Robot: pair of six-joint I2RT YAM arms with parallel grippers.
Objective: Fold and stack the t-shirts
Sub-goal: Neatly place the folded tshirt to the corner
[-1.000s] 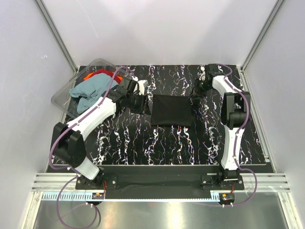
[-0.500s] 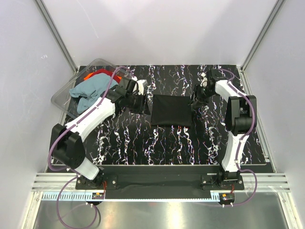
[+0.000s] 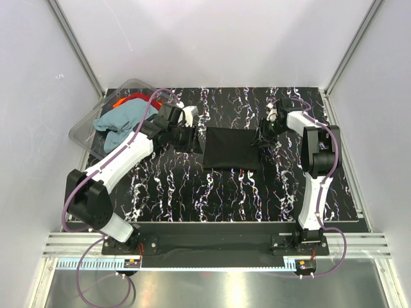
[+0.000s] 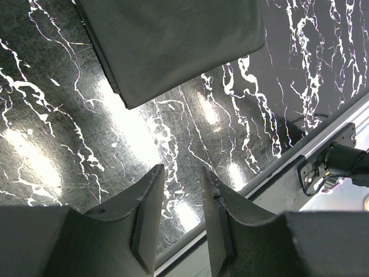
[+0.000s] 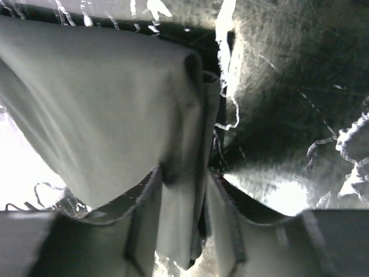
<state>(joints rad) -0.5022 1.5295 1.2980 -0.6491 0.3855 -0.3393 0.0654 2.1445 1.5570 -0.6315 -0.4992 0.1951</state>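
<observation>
A folded black t-shirt (image 3: pixel 231 149) lies flat mid-table; in the left wrist view it (image 4: pixel 173 46) fills the top. My left gripper (image 3: pixel 192 138) hovers just off its left edge, open, with nothing between the fingers (image 4: pixel 181 169). My right gripper (image 3: pixel 262 138) is at the shirt's right edge, open. A thick fold of the black shirt (image 5: pixel 104 104) sits between its fingers (image 5: pixel 183 173), with a dark gap beside one finger. A teal-blue t-shirt (image 3: pixel 122 122) and a red-orange t-shirt (image 3: pixel 131 100) lie bunched in the tub.
The clear plastic tub (image 3: pixel 80 128) sits tilted at the table's back left corner, beside my left arm. The black marbled table top (image 3: pixel 192 192) stretches toward a metal rail (image 4: pixel 323 138) at its near edge. White walls close in on three sides.
My right gripper dropped to the black shirt's right edge and its jaws widened around the fold. The left arm shifted only slightly.
</observation>
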